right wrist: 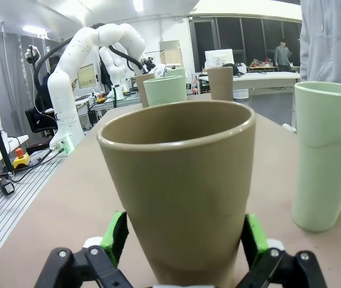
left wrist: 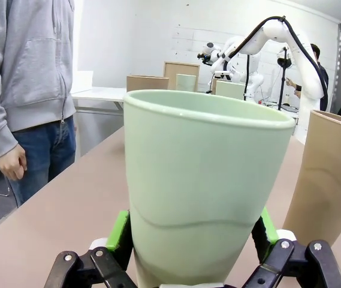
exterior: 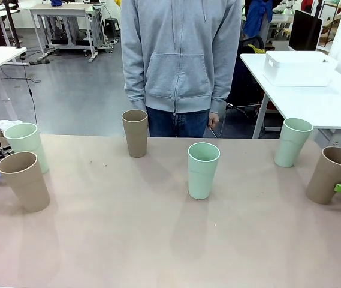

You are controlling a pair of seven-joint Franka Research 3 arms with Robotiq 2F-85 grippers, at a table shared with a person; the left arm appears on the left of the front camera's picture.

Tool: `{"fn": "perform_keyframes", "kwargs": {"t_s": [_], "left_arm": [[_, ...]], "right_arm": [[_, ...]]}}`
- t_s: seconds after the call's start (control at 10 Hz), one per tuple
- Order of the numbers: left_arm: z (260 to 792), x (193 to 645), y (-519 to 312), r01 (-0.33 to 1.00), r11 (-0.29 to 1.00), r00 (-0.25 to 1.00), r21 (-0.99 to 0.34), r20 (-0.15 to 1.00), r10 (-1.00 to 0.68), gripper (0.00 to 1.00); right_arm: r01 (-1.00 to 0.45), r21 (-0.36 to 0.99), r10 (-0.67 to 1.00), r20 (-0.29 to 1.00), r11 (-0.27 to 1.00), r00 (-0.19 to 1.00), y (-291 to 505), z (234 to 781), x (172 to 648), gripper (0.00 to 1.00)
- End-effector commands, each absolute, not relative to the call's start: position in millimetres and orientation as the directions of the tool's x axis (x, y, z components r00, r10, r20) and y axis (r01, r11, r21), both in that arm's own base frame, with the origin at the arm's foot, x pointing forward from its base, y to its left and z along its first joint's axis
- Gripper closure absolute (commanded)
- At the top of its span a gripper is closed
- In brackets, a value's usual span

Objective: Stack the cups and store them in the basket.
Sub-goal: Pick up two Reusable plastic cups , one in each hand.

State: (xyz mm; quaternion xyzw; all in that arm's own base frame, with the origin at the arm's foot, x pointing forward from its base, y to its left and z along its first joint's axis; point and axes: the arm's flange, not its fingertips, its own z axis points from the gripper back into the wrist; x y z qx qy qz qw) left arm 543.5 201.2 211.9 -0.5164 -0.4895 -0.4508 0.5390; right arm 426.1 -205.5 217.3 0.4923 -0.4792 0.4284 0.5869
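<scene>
We see L gripper [left wrist: 192,235] straddling mint cup [left wrist: 206,174] at table's left edge; can't tell if pads grip it. R gripper [right wrist: 185,240] jaws released, spread round tan cup [right wrist: 179,180] at right edge. Other cups [exterior: 203,169] upright, apart, unstacked. Basket [exterior: 299,71] on side table [exterior: 338,102], far right.

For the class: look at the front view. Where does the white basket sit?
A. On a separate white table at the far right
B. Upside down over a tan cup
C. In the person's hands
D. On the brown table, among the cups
A: the basket rests on the white table at the far right, apart from the brown table where the six cups stand singly.
</scene>
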Motion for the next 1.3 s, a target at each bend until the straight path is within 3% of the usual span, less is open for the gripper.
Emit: {"fn": "perform_keyframes", "kwargs": {"t_s": [0.0, 1.2], "left_arm": [[212.9, 533.7, 187.3, 0.993, 0.092, 0.075, -0.078, 0.997, 0.03, 0.0], [206.0, 537.1, 173.1, 0.992, 0.096, 0.078, -0.083, 0.995, 0.055, 0.0]], "right_arm": [[-0.965, 0.193, 0.032, 0.979, 0.179, 0.202, -190.5, 223.1, 426.5, 0.0], [-0.961, 0.21, 0.017, 0.976, 0.179, 0.217, -168.7, 223.0, 425.2, 0.0]]}}
